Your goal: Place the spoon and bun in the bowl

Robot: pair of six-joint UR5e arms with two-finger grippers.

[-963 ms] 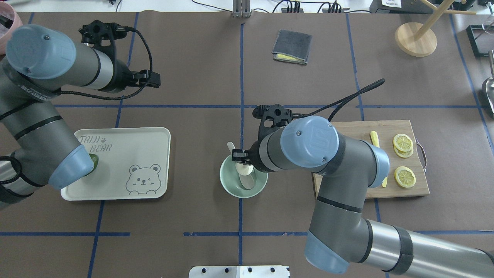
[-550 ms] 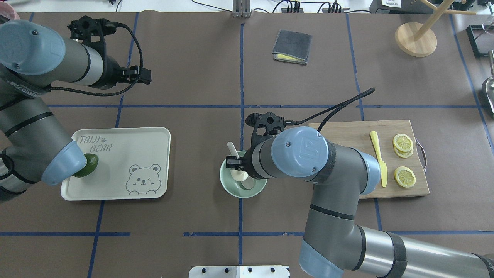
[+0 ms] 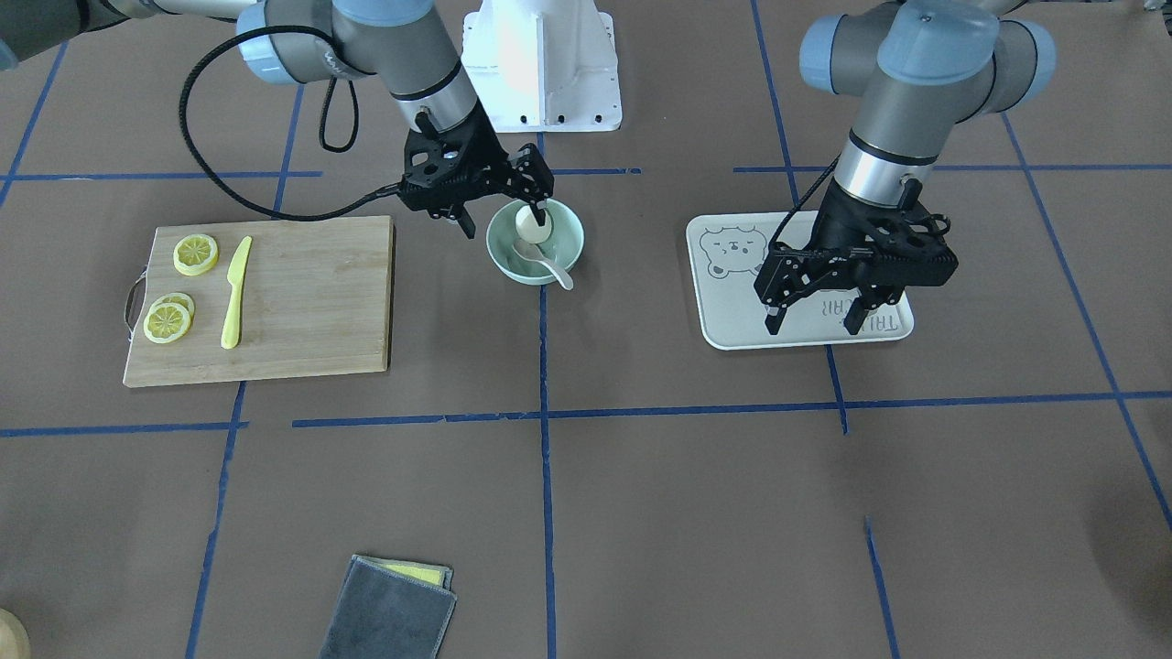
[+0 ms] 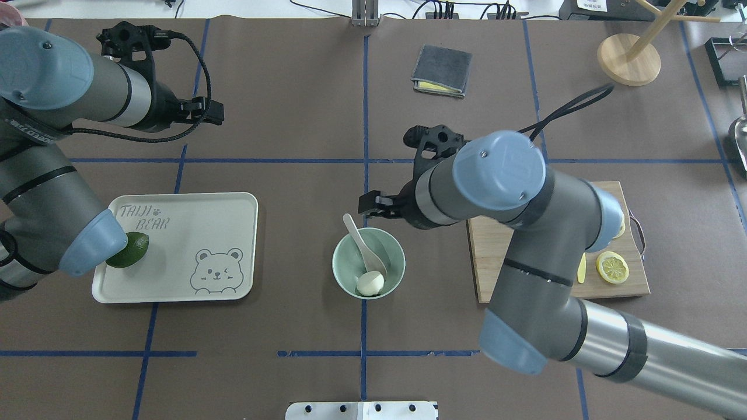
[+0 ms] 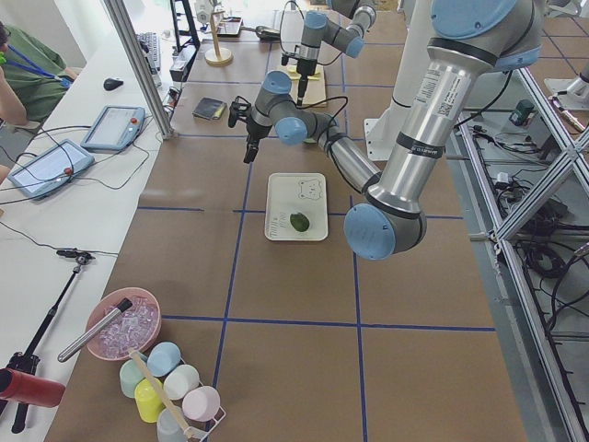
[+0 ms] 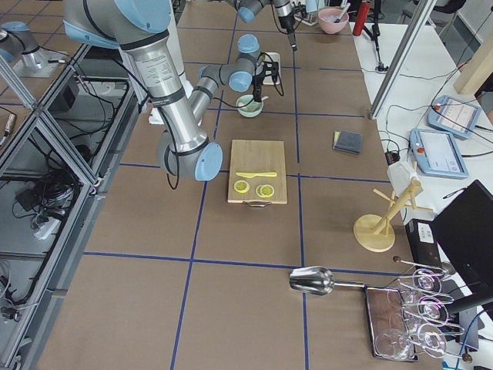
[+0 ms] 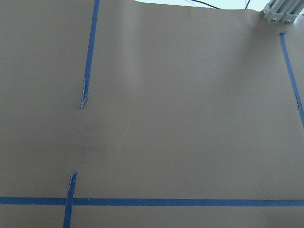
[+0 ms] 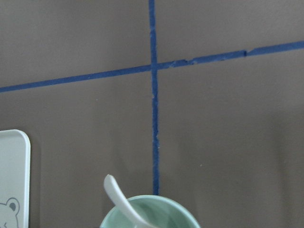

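Observation:
The pale mint bowl (image 4: pixel 350 276) stands at the table's middle. The white bun (image 4: pixel 370 283) lies inside it at the near side. The white spoon (image 4: pixel 360 242) rests in it with its scoop beside the bun and its handle over the far rim. My right gripper (image 3: pixel 505 222) hangs open and empty well above the table, beyond the bowl's (image 3: pixel 568 247) far rim. In the overhead view the right gripper (image 4: pixel 373 205) is beyond the bowl. My left gripper (image 3: pixel 815 320) is open and empty, raised beyond the tray's far edge.
A cream bear tray (image 4: pixel 192 233) with a green lime (image 4: pixel 129 249) lies to the left. A wooden board (image 3: pixel 302 302) holds a yellow knife (image 3: pixel 235 293) and lemon slices (image 3: pixel 196 253). A grey cloth (image 4: pixel 442 70) and a wooden stand (image 4: pixel 628 58) sit at the far side.
My right gripper was down in the bowl with the bun; it has let go, risen and pulled back toward the far side. The bun now lies in the bowl. The left arm shifted slightly.

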